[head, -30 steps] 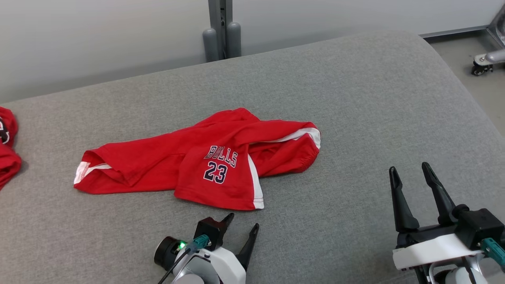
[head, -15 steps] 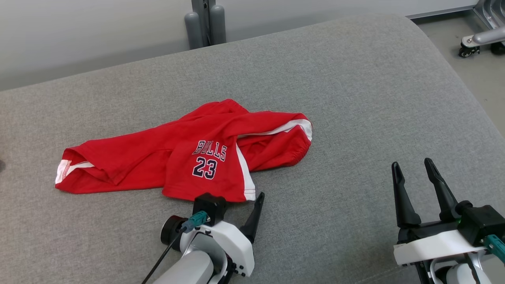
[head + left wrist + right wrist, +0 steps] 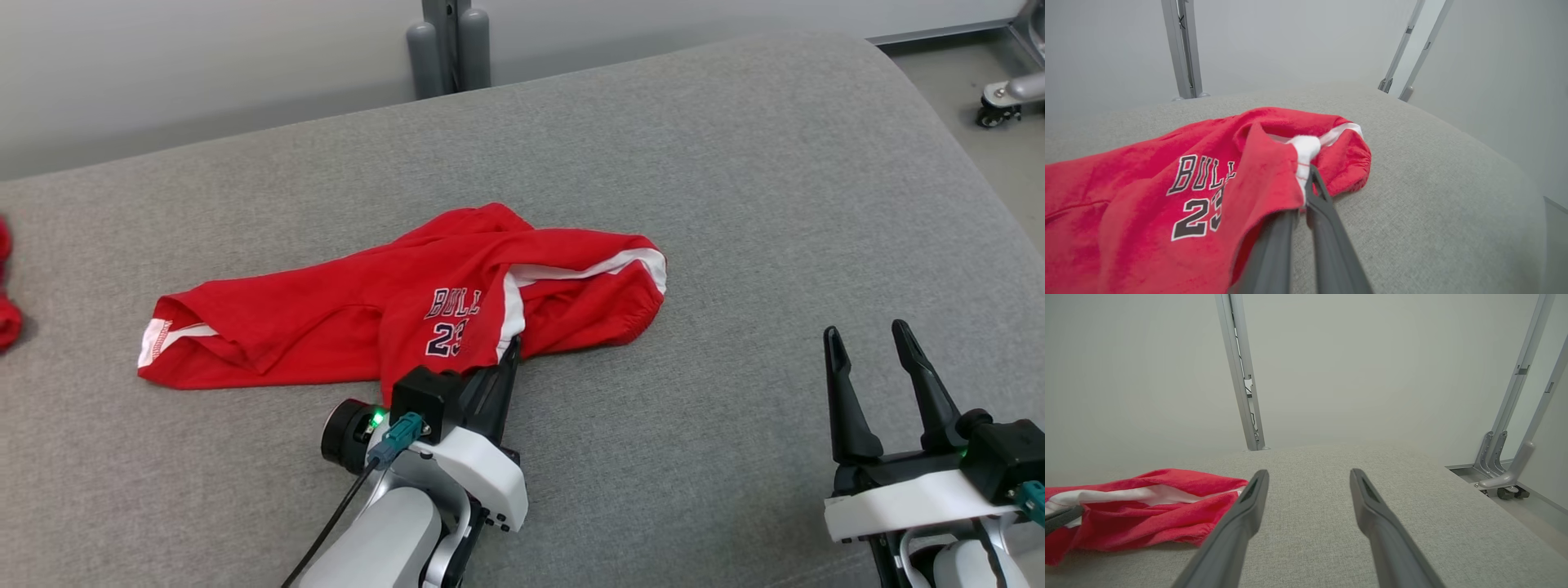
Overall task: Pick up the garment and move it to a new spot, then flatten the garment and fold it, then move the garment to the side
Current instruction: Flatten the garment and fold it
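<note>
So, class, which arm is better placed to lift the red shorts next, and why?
Left. The left gripper is shut on the white-trimmed hem of the shorts; the right gripper stands open, apart from them.

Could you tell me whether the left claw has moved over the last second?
Yes. The left claw has advanced toward the grey post, from short of the red garment onto its white-striped hem, and shut there.

Left tool [image 3: 509, 351] advanced, clamped onto garment [image 3: 310, 322] hem; hem now bunched.
</note>
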Robot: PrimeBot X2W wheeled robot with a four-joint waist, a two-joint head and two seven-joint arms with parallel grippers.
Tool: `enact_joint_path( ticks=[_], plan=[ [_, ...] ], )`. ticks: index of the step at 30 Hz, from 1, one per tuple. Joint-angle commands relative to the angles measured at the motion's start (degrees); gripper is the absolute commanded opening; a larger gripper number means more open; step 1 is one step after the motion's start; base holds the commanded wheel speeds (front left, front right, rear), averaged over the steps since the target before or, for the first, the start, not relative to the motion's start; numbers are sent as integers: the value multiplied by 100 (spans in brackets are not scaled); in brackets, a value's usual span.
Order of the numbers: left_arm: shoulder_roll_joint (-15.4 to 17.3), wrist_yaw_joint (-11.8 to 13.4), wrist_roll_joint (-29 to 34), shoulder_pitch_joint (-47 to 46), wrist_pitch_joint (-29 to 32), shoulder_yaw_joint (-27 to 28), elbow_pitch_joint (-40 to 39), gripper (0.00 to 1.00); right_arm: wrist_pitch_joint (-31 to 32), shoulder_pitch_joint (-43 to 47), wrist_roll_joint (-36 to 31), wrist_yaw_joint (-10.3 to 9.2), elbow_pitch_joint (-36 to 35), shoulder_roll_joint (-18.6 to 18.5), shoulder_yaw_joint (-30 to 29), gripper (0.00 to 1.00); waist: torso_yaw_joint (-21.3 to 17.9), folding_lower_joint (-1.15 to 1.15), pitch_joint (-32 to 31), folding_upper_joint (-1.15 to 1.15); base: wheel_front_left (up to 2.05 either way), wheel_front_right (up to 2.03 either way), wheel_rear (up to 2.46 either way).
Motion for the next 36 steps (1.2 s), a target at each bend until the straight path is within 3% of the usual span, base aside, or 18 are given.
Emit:
enact_joint_path(
  ticks=[1,6,12,29,36],
  plan=[
    [29,-28,139,39,-27,75,-101,0,-8,-8,5,1,1,-33,-32,100,69,0,-19,0,0,0,0],
    [135,-286,418,128,-28,186,-426,0,-8,22,-38,1,25,-33,-103,100,297,0,-117,0,0,0,0],
    [633,-475,439,239,80,274,-839,0,-8,71,-31,1,52,-34,-146,100,587,0,-254,0,0,0,0],
    [2315,-652,-48,908,1984,431,-2013,0,-8,81,35,1,131,-34,-140,100,874,0,-310,0,0,0,0],
    [2639,-654,-224,997,2557,444,-1947,0,-8,11,32,1,190,-34,-97,100,854,0,-262,0,0,0,0]
  ],
)
